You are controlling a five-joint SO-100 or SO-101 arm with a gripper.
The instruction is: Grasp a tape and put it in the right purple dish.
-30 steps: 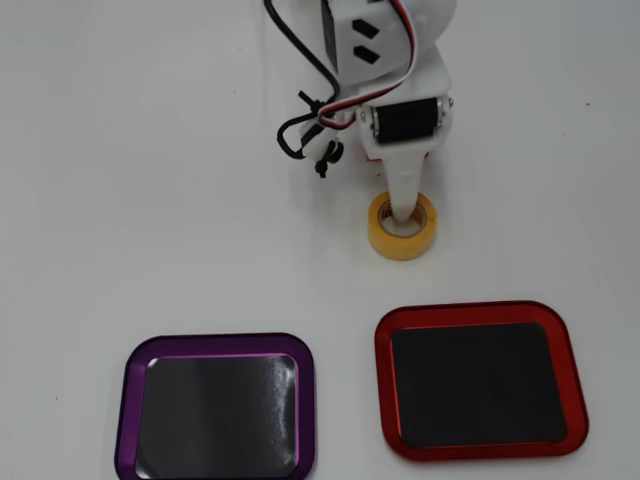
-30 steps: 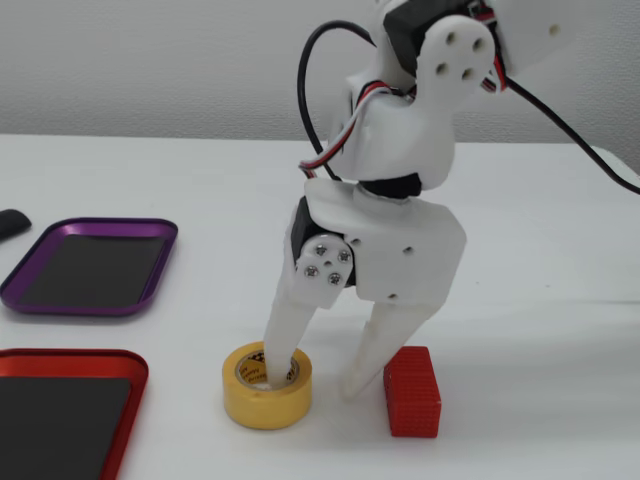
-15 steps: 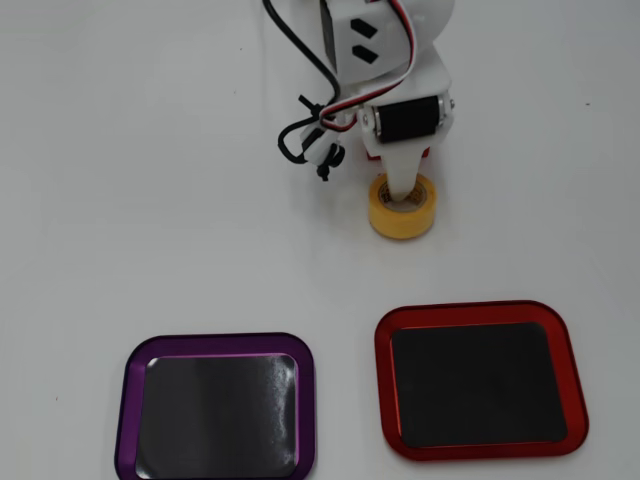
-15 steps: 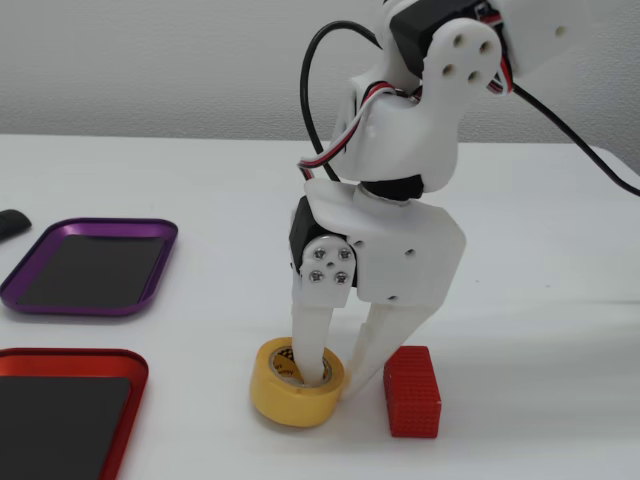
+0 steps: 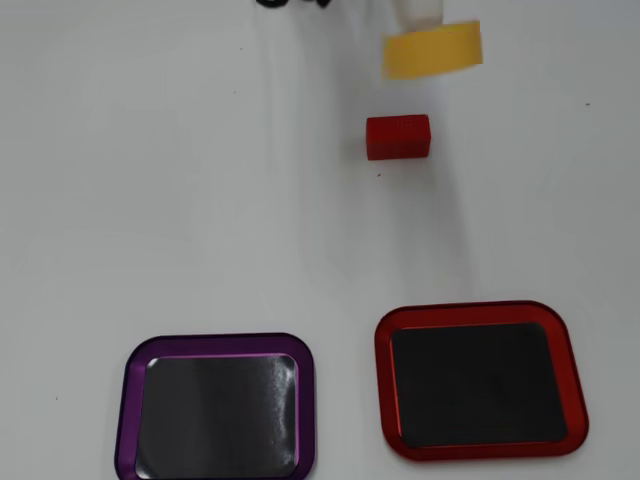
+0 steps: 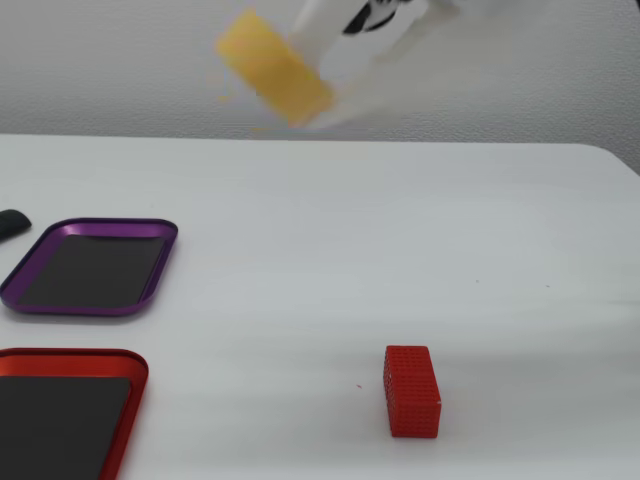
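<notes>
The yellow tape (image 5: 432, 49) hangs high above the table at the top of the overhead view, seen side-on. In the fixed view the tape (image 6: 272, 68) is a motion-blurred yellow shape near the top, tilted, at the tip of my blurred white gripper (image 6: 318, 72). The gripper (image 5: 420, 20) is shut on the tape and mostly cut off by the frame edge. The purple dish (image 5: 128, 400) lies flat at the lower left of the overhead view, with nothing in it. In the fixed view the dish (image 6: 90, 308) is at the left, far from the gripper.
A red rectangular block (image 5: 398, 137) stands on the table below the lifted tape, also at the front in the fixed view (image 6: 411, 391). A red-rimmed tray (image 5: 470, 310) lies beside the purple one (image 6: 70, 355). A small black object (image 6: 10, 223) sits at the left edge.
The gripper closed on the tape on the table beside the red block, then lifted it quickly high and away toward the arm's base. The block is now uncovered.
</notes>
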